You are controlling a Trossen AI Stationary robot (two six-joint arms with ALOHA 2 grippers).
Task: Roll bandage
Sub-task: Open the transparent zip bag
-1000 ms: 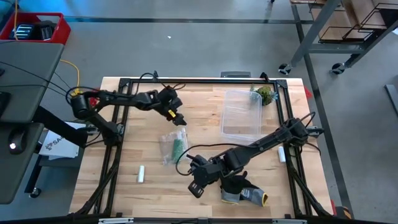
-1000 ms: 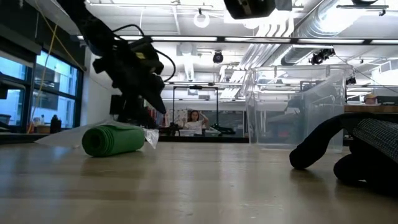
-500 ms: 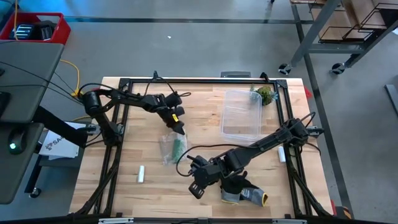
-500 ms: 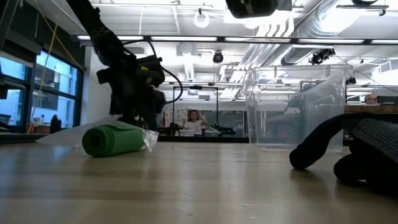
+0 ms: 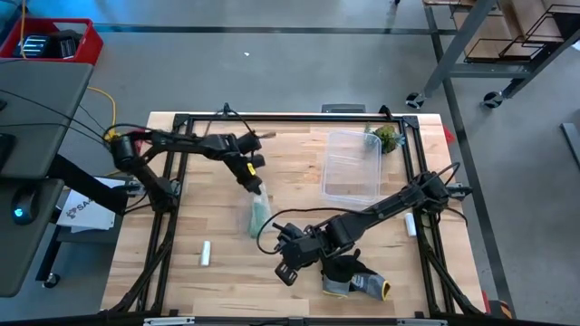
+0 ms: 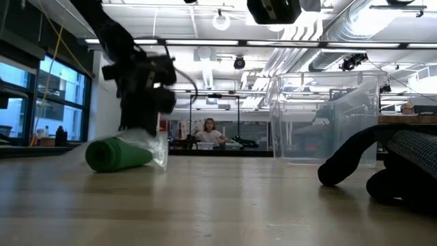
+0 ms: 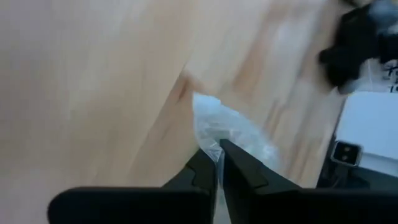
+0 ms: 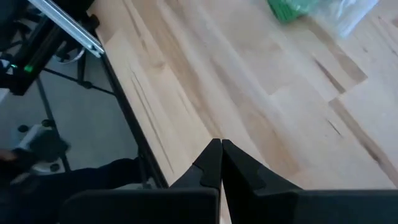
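Small white cylinder lay on the surface at the near left, well apart from everything, untouched.

Left gripper was out over the middle-left of the surface, fingers pinched together on the edge of a clear plastic bag. The left wrist view showed the film caught right at the fingertips. The low view showed the same: the arm standing over the bag with the plastic pulled up at its end.

The bandage sat inside that bag, just near-side of the left gripper, lying on the surface. In the low view it read as a compact green roll, so it looked already wound, not a loose strip. Judgement: the rolling itself did not look started here; the step in hand was getting the bandage out of its wrapper, and everything after that was left to do. Whether the roll needed unwinding and re-rolling could not be told.

Right gripper waited raised near the front centre, fingers clenched on nothing, pointing at bare wood and the surface's edge. A dark grey glove lay just beside it. A clear plastic tub stood toward the back right, off to the side of the work.
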